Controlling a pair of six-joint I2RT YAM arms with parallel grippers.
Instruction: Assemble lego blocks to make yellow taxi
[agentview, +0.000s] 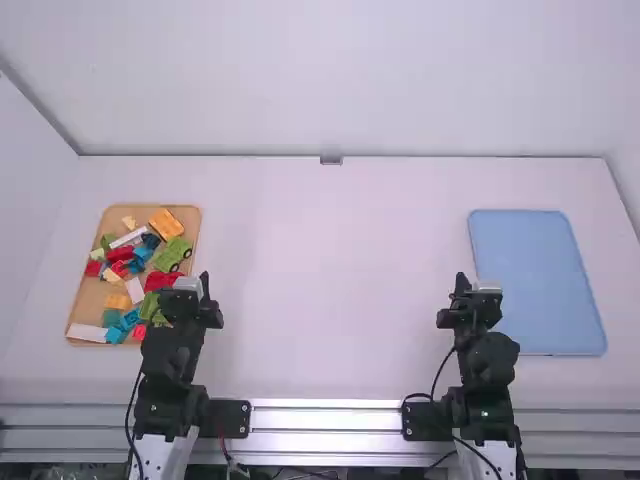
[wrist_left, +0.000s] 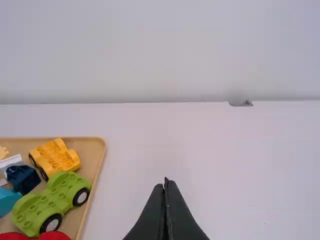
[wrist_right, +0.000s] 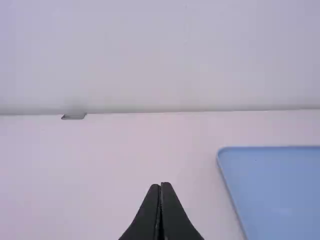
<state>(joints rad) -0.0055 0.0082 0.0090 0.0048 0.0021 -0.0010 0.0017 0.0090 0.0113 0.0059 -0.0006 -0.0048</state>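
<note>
Left gripper (agentview: 192, 290): fingers together along their length, nothing between them. In the high view it appears just beside the right side of a tan wooden tray (wrist_left: 91, 150), over the white tabletop (agentview: 330, 280).

Right gripper (agentview: 476, 291): likewise fully closed and empty; in the high view it appears near the left edge of a flat, light blue rectangular tray (agentview: 540, 285).

Block stock: a loose, mixed pile of plastic building pieces lies in the wooden tray at the table's left. At its far right corner sits an orange-yellow studded vehicle base with black wheels (wrist_left: 56, 159). Just nearer than this is a lime-green studded vehicle base with white-hubbed wheels (wrist_left: 50, 202); a dark navy block (wrist_left: 22, 179) is to its left. A long white piece (agentview: 129, 237) lies in the far part of the tray, slanted. A smaller orange-yellow block (agentview: 117, 301) lies in the near half, left of a white block (agentview: 135, 290). Red pieces (agentview: 160, 281) lie by the tray's right side, close to the left gripper in the high view.
</note>
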